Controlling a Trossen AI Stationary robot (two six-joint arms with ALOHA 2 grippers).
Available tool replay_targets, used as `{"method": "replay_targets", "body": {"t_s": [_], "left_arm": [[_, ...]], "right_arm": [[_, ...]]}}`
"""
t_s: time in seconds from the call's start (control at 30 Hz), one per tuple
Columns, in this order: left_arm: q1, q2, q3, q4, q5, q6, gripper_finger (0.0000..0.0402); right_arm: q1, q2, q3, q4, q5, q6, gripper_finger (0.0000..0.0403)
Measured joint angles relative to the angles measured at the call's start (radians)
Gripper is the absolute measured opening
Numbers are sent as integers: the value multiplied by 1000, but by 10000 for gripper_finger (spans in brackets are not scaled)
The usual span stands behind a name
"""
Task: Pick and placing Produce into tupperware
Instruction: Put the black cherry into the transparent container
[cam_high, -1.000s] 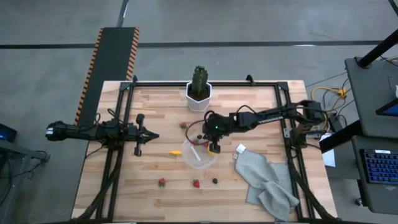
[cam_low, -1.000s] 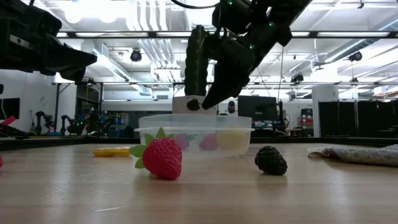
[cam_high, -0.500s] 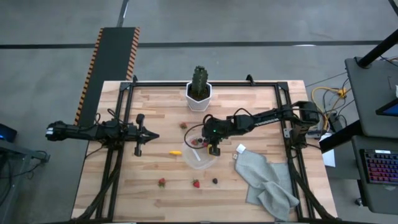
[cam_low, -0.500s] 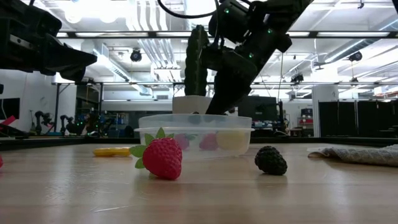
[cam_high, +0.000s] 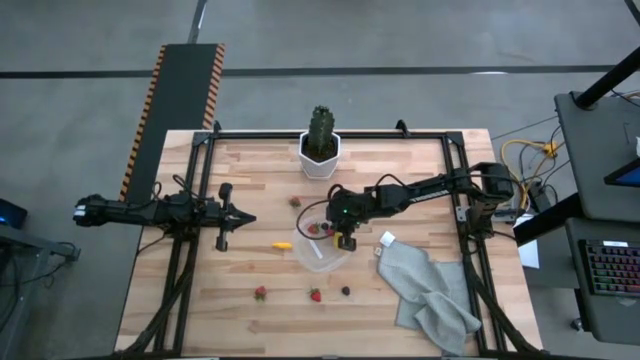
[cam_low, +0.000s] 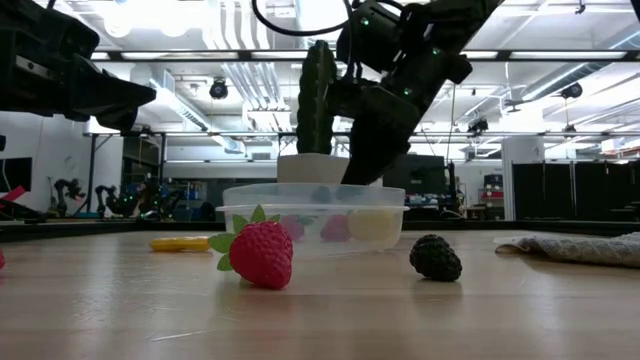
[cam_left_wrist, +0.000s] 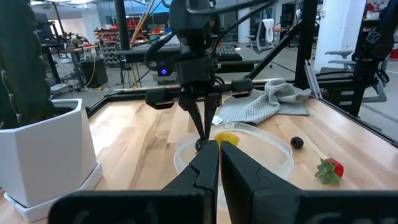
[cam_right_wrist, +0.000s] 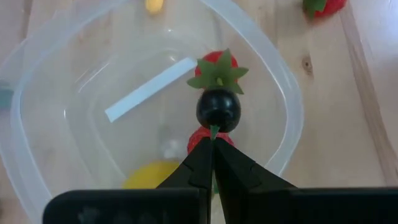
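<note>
We judge the produce as tiny, light, hard plastic toys, slick and prone to roll, so a pinch across the middle of a piece suits best; the stalk end works too, as here. In the right wrist view the dark berry (cam_right_wrist: 218, 109) hangs at the tip of the right gripper (cam_right_wrist: 212, 144), whose fingers are pressed together on what looks like its little green stem, mid-frame, over the tupperware (cam_right_wrist: 283, 106). Inside the tupperware we see a strawberry (cam_right_wrist: 219, 67) just behind the berry, a second red piece under it, a lemon (cam_right_wrist: 149, 176) at lower centre and a white strip (cam_right_wrist: 150, 89).

In the high view the tupperware (cam_high: 304, 252) sits centre frame. The right arm reaches in from the right edge, wrist bent down, right gripper over the tupperware's upper right rim. More produce lies on the table (cam_high: 240, 170): a yellow-orange piece (cam_high: 283, 244) left of the tupperware, two strawberries and a dark berry (cam_high: 346, 291) along the lower centre, another strawberry upper left of it.

The left gripper (cam_high: 240, 219) waits at left centre, arm stretched level above the table, fingers shut on nothing.
</note>
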Motion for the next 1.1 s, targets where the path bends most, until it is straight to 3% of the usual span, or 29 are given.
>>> {"method": "replay_targets", "body": {"t_s": [0.87,1.1], "left_arm": [[0,0,0,-1,0,0,0],[0,-1,0,0,0,0,0]], "right_arm": [[0,0,1,0,0,8,9],[0,0,2,2,0,9,45]]}}
